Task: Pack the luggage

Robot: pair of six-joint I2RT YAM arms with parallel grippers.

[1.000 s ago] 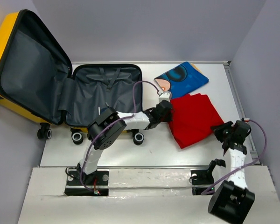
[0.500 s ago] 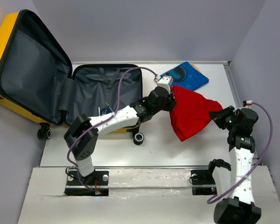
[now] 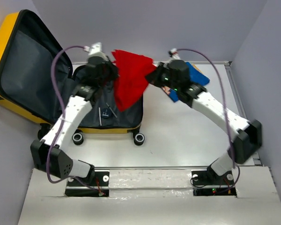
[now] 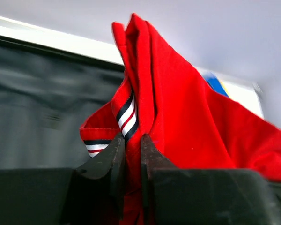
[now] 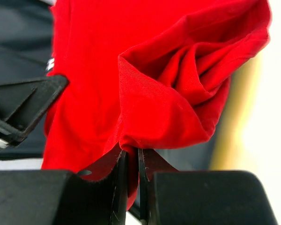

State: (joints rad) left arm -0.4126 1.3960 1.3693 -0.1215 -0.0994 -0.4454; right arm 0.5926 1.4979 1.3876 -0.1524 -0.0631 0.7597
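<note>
Left gripper (image 3: 108,70), right gripper (image 3: 155,76) each clamped on shirt (image 3: 130,82), spread above luggage (image 3: 33,65). Next, likely: lower in, release.

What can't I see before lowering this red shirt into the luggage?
1. Top view: the red shirt hides part of the luggage lining beneath it.
2. Top view: the right arm covers most of the blue cloth.
3. Top view: the left edge cuts off the luggage lid.
4. Wrist views: the left claw and right claw block the shirt below the grip; the luggage behind is blurred.
</note>
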